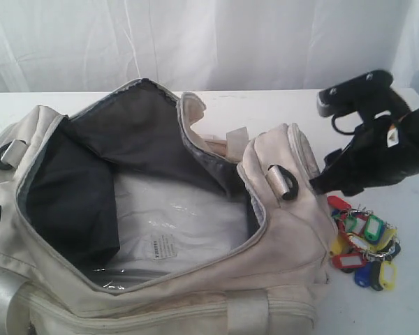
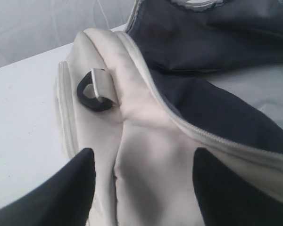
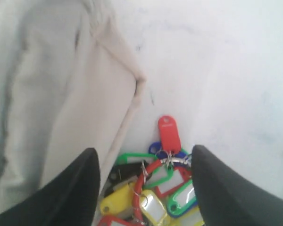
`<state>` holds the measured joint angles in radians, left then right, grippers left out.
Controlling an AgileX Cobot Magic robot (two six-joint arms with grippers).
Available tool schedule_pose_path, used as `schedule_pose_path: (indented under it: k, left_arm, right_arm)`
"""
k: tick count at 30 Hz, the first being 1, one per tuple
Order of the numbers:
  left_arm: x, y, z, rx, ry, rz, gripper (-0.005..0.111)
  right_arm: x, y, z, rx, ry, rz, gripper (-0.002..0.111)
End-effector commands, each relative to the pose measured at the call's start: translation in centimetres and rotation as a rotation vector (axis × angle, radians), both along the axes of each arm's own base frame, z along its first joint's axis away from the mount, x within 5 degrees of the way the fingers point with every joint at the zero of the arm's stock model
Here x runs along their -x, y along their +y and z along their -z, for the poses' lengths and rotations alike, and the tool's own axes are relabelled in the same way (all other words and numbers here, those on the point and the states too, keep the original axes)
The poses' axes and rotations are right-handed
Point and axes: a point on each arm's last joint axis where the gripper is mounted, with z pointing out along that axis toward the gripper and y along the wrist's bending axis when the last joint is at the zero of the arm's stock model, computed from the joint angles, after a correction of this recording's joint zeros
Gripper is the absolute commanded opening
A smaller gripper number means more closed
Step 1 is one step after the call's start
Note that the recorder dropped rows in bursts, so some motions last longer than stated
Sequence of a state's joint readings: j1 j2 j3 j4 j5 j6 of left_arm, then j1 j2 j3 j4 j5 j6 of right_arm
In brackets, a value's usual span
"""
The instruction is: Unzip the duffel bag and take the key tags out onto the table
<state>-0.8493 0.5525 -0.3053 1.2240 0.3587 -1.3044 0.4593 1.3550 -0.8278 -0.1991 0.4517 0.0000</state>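
Observation:
The cream duffel bag point(image 1: 279, 230) lies unzipped on the white table point(image 1: 265, 105), its mouth gaping and the dark grey lining point(image 1: 126, 139) showing. The key tags point(image 1: 363, 241), a red, green, yellow and blue bunch on metal rings, lie on the table against the bag's right end. My right gripper point(image 3: 144, 183) hangs open well above the table by the bag's right end, not touching the key tags point(image 3: 155, 188). My left gripper point(image 2: 144, 188) stands open over the bag's other end point(image 2: 146, 155), close to a black strap ring point(image 2: 96, 89). Only fabric lies beneath it.
A white sheet in clear plastic point(image 1: 174, 223) lies on the bag's floor. The right arm point(image 1: 377, 150) stretches over the table's right side. White curtain point(image 1: 195, 35) backs the table. Bare tabletop point(image 3: 217, 70) lies beyond the tags.

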Motion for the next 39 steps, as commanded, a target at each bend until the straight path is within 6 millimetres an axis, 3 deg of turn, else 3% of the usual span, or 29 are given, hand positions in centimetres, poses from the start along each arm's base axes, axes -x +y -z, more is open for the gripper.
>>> schedule_pose_path:
  k: [1,5,8,11,15,18,23,39]
  left_arm:
    - [-0.1,-0.3,-1.6,0.036,-0.051,0.029,0.063]
    - [-0.2,-0.2,-3.0,0.068,-0.071,0.002,0.063]
    - [-0.3,-0.3,-4.2,0.098,-0.093,-0.002,0.06]
    - [-0.3,-0.2,-5.2,0.122,-0.11,-0.015,0.046]
    - [-0.4,-0.1,-6.0,0.131,-0.124,-0.029,0.019]
    - [-0.4,0.0,-6.2,0.116,-0.149,-0.027,0.0]
    - [-0.4,0.0,-6.2,0.11,-0.151,-0.033,0.0]
    - [-0.4,-0.1,-6.2,0.121,-0.146,-0.02,0.0]
  right_arm:
    - [2.8,-1.3,-4.9,-0.155,-0.169,0.029,0.047]
    - [6.9,-3.2,-8.5,-0.266,-0.38,0.013,0.036]
    - [9.9,-4.7,-8.9,-0.303,-0.461,0.009,0.031]
    - [12.5,-5.9,-8.4,-0.327,-0.529,0.002,0.026]
    - [14.9,-7.2,-7.7,-0.325,-0.639,-0.019,0.014]
    - [15.7,-7.6,-7.3,-0.346,-0.664,-0.017,0.0]
    - [15.9,-7.6,-7.3,-0.418,-0.656,0.017,0.0]
    - [15.9,-7.6,-7.3,-0.428,-0.651,0.023,0.0]
